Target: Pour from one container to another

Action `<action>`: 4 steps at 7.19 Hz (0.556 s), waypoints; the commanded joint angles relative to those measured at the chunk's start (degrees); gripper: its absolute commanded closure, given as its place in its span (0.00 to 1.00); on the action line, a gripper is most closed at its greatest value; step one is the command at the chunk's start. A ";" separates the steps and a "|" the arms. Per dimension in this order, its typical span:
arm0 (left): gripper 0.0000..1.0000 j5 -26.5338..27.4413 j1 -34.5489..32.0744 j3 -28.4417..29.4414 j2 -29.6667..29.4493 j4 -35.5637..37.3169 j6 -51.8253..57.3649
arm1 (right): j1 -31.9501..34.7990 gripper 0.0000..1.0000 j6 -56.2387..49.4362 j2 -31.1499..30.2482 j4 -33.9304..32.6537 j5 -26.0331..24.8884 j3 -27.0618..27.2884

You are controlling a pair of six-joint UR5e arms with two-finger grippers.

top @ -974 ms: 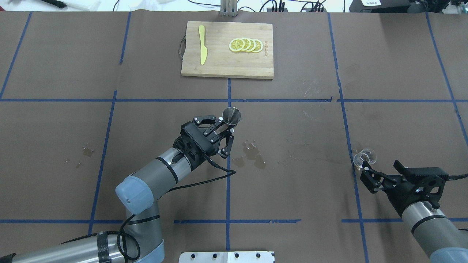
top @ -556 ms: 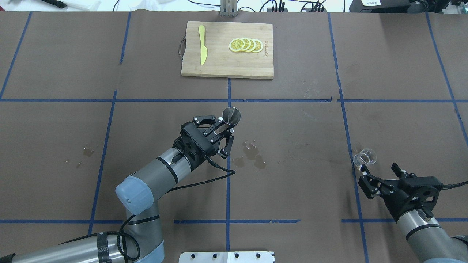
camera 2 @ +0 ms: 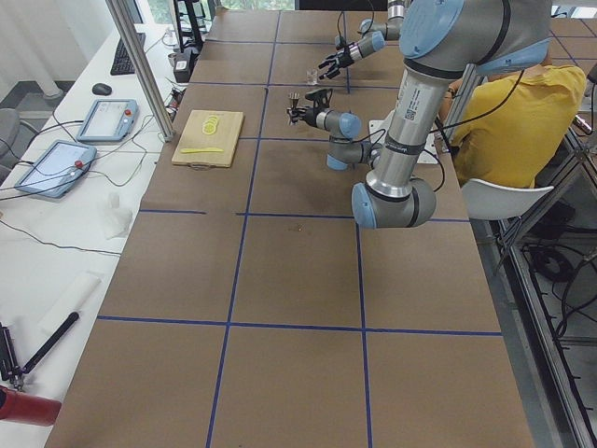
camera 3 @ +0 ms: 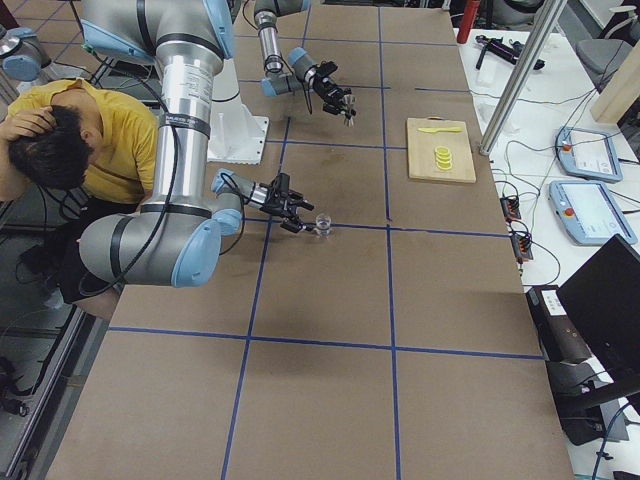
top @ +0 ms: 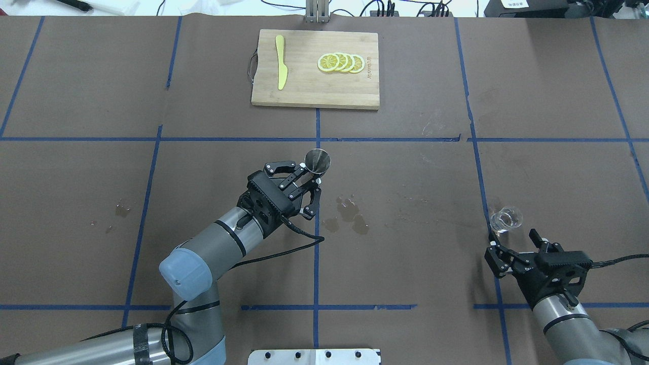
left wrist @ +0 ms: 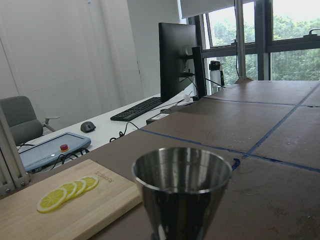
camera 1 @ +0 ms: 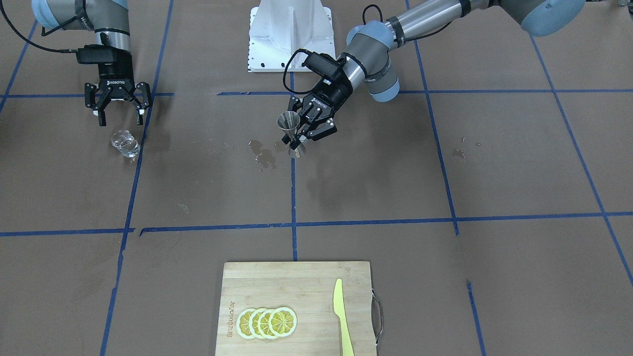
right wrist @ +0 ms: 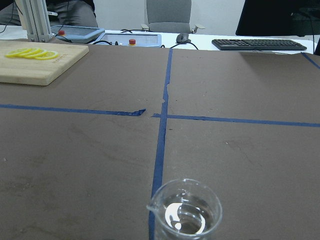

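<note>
The steel hourglass jigger (top: pixel 317 161) is held upright near the table's middle, my left gripper (top: pixel 310 182) shut on its narrow waist. The front-facing view shows the same grip, jigger (camera 1: pixel 289 122) in the left gripper (camera 1: pixel 299 134). The left wrist view shows the jigger's cone (left wrist: pixel 182 187) close up. The clear glass cup (top: pixel 506 219) stands alone on the table at the right, by a blue tape line. My right gripper (top: pixel 512 244) is open, a short way behind the cup and apart from it. The right wrist view shows the cup (right wrist: pixel 185 215) just ahead, its lip pointing left.
A wooden cutting board (top: pixel 304 91) lies at the far middle with lemon slices (top: pixel 340 62) and a yellow knife (top: pixel 280 68). Wet spots (top: pixel 350 215) mark the paper beside the left gripper. A person in a yellow shirt (camera 3: pixel 70 140) sits behind the robot.
My right gripper, open, has lowered behind the glass cup; the cup stays standing. The left gripper with the jigger has shifted slightly left.
</note>
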 commanded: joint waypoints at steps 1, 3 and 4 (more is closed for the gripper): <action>1.00 0.03 -0.04 0.00 0.14 0.00 0.00 | 0.08 0.08 -0.22 0.84 0.01 -0.21 -1.87; 1.00 0.12 0.04 0.00 0.14 0.00 0.08 | 0.08 0.08 -0.22 0.93 0.36 0.23 -2.76; 1.00 0.12 0.04 0.00 0.23 0.00 0.08 | 0.08 0.09 -0.31 0.85 0.36 0.32 -2.76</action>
